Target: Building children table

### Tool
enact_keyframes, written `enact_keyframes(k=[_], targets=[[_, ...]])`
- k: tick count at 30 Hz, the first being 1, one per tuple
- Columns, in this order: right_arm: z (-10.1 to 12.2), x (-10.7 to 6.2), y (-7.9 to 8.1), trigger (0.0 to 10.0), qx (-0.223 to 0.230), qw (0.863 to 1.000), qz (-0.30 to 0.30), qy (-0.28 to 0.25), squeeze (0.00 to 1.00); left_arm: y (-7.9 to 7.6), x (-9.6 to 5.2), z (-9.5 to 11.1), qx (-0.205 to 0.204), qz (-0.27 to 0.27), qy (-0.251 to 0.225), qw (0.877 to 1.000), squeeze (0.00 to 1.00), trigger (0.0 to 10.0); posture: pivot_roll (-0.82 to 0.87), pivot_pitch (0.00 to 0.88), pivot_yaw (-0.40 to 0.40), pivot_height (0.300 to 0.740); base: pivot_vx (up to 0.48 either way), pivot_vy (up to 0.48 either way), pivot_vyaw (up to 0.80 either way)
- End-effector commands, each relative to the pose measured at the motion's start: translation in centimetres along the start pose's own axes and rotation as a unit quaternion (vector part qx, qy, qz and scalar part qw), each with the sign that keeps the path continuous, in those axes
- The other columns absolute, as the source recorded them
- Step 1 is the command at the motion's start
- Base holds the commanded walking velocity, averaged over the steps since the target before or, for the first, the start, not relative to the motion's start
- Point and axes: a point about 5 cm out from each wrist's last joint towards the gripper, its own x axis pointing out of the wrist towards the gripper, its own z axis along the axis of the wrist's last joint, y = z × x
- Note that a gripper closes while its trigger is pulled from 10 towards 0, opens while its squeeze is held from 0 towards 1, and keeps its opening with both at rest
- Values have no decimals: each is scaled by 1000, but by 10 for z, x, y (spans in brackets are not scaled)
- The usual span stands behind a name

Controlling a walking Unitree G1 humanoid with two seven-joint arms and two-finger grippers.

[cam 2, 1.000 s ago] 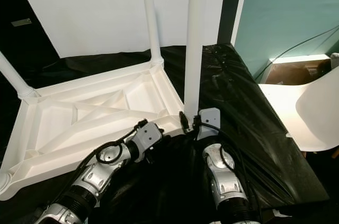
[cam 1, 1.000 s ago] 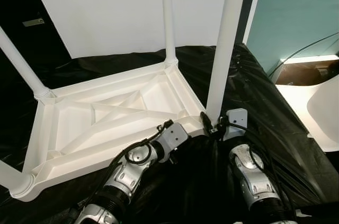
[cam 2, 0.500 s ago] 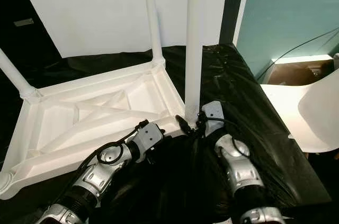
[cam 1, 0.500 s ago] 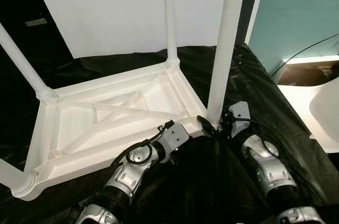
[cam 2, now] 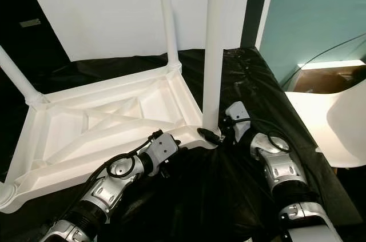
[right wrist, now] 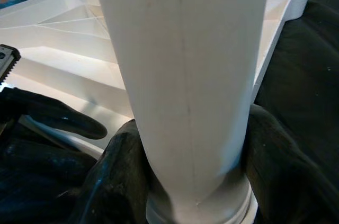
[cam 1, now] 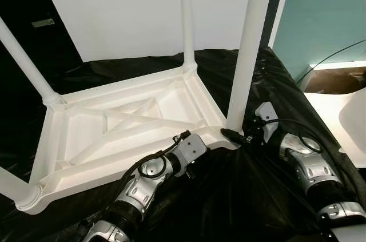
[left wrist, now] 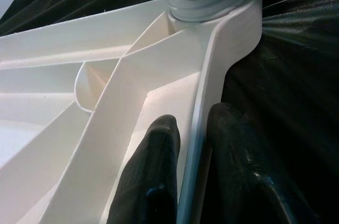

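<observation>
Right arm has swung outward since a second ago: forearm then ran straight up from the near edge, now it comes in from the robot's right, wrist angled inward toward the leg base; the children's table and left arm look unmoved, slight camera shift only; right gripper sits at the foot of the near-right leg, jaws pinching the leg just above its socket collar, one black finger on each side; left gripper reaches forward from lower left, forearm diagonal, jaws pinching the near rim of the frame, one finger inside the rim, the other outside on the black cover; upside-down table lies underside up on a black-draped tabletop, ribbed bracing visible, long axis roughly left-right; four legs point up, near-right one upright with a slight lean; white panel stands behind; white chair off to the right.
</observation>
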Motion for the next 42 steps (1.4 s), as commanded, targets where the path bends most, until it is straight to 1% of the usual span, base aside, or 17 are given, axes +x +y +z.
enact_keyframes(k=[1, 5, 7, 8, 9, 10, 13, 19, 24, 30, 31, 35, 36, 39, 40, 41, 42], targets=[[-5, 4, 11, 0, -13, 998, 54, 19, 0, -38, -9, -56, -36, -77, 135, 987, 0, 10000, -103, 0, 49, 740, 0, 0, 0], [-11, 6, 18, 0, 12, 999, 48, 21, 0, -38, -10, -57, -36, -77, 136, 987, 0, 10000, -105, 0, 43, 740, 0, 0, 0], [-12, 10, 23, 0, 26, 999, 22, 10, 0, -37, -9, -57, -36, -76, 135, 987, 0, 10000, -101, 0, 38, 740, 0, 0, 0], [-12, 17, 25, 0, 12, 998, -61, -8, 0, -37, -8, -56, -36, -75, 134, 988, 0, 10000, -98, 0, 38, 740, 0, 0, 0], [-13, 20, 28, 0, 7, 981, -192, -33, 0, -37, -7, -55, -37, -73, 132, 988, 0, 10000, -99, 0, 39, 740, 0, 0, 0], [-13, 20, 28, 0, 7, 981, -192, -33, 0, -37, -7, -55, -37, -73, 132, 988, 0, 10000, -99, 0, 39, 740, 0, 0, 0], [-19, 15, 40, 0, 25, 959, -278, -45, 0, -38, -8, -55, -36, -76, 133, 988, 0, 10000, -103, 0, 45, 740, 0, 0, 0], [-21, 18, 51, 0, 63, 944, -319, -54, 0, -37, -11, -59, -33, -80, 139, 987, 0, 10000, -99, 0, 48, 740, 0, 0, 0], [-19, 18, 51, 0, 59, 938, -337, -57, 0, -35, -10, -57, -32, -79, 137, 987, 0, 10000, -97, 0, 48, 740, 0, 0, 0], [-21, 21, 55, 0, 58, 941, -331, -45, 0, -35, -10, -57, -33, -77, 136, 987, 0, 10000, -96, 0, 47, 740, 0, 0, 0], [-19, 23, 58, 10000, 61, 947, -311, -53, 1000, -36, -10, -57, -34, -77, 137, 987, 0, 10000, -96, 0, 46, 740, 0, 0, 0], [-15, 25, 58, 10000, 55, 958, -273, -60, 1000, -37, -10, -58, -36, -77, 138, 987, 0, 10000, -100, 0, 46, 740, 0, 0, 0], [-14, 25, 55, 10000, 46, 965, -250, -60, 0, -37, -10, -58, -36, -77, 138, 987, 0, 10000, -103, 0, 47, 740, 0, 0, 0], [-14, 24, 51, 10000, 37, 970, -231, -57, 0, -37, -10, -58, -36, -77, 138, 987, 0, 10000, -104, 0, 48, 740, 0, 0, 0], [-13, 23, 47, 10000, 28, 979, -192, -55, 0, -37, -10, -58, -36, -77, 138, 987, 0, 10000, -106, 0, 50, 740, 0, 0, 0], [-13, 23, 47, 10000, 28, 979, -192, -55, 0, -37, -10, -58, -36, -77, 138, 987, 0, 10000, -106, 0, 50, 740, 0, 0, 0], [-11, 22, 44, 10000, 21, 985, -160, -54, 0, -37, -9, -58, -35, -78, 138, 987, 0, 10000, -108, 0, 52, 740, 0, 0, 0]])
